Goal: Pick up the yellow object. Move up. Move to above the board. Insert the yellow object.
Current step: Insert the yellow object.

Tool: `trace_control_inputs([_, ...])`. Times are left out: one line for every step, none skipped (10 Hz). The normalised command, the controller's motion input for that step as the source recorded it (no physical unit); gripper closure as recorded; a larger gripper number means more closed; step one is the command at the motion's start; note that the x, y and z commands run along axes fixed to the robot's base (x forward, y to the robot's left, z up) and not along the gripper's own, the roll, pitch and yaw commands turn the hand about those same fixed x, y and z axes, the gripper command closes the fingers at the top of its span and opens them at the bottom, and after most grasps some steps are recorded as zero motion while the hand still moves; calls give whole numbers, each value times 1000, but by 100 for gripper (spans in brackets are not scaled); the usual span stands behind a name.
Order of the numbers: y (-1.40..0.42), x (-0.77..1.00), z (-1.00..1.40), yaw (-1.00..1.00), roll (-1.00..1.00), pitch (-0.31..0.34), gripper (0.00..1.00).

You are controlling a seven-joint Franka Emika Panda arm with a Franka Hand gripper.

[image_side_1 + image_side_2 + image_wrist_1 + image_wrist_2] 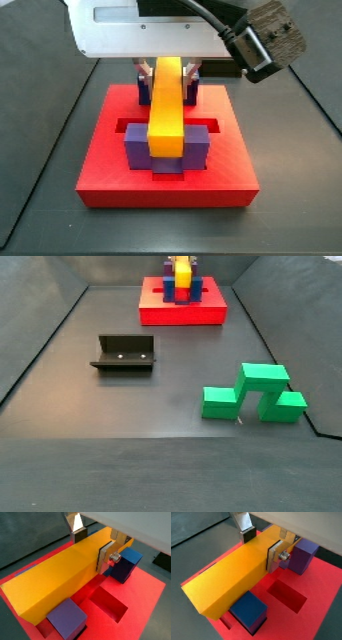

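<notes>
1. Dark grey matte floor (pixel 160 406), walled by dark panels at the left and back of a side view; lighter strip along the lower frame edge.
2. Board (pixel 170 170) at frame centre in a side view; at top centre, against the back wall, in a side view (pixel 183 311). Red slab, flat on the floor.
3. Yellow object (pixel 166 105) running front to back down the middle of the board, sitting between the blue-purple posts (pixel 138 147). Near end between the front pair, far end between the rear pair under the gripper.
4. Both wrist views: bar (pixel 57 574) (pixel 234 574) lying long across the frame, one post just beside each end, open red slot (pixel 110 604) beside it, unoccupied.
5. Gripper (pixel 92 546) clamped across the bar's middle: silver fingers (pixel 105 558) flat against both long faces, dark pad visible on the opposite side (pixel 248 534). Jaws closed on the yellow object. White gripper body (pixel 154 30) filling the upper frame in a side view, leaving the rear edge of the board in view.
6. Whether fully seated or resting slightly proud: cannot tell.
7. Fixture (pixel 126 353) at left centre in a side view, well apart from the board.
8. Green blocks (pixel 254 393) at lower right, well apart from board and fixture.
9. Wide bare floor between fixture, blocks and the board's front edge; little margin between board and back wall.
</notes>
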Motion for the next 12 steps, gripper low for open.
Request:
trace_control_inputs([-91, 140, -31, 0, 176, 47, 100])
trace_control_inputs([-71, 60, -49, 0, 159, 37, 100])
trace_control_inputs([-40, 0, -74, 0, 166, 29, 100])
trace_control_inputs([-11, 0, -126, 0, 189, 16, 100])
trace_control_inputs([-9, -29, -157, 0, 193, 1, 100])
trace_control_inputs([0, -60, -169, 0, 194, 0, 100])
trace_control_inputs([0, -31, -160, 0, 163, 0, 100])
trace_control_inputs([0, 0, -154, 0, 164, 0, 100])
trace_control_inputs([-26, 0, -151, 0, 186, 7, 100])
trace_control_inputs([-94, 0, -157, 0, 234, 26, 100])
trace_control_inputs([-120, 0, -160, 0, 264, 31, 100])
trace_control_inputs([-137, 0, -160, 0, 281, 39, 100])
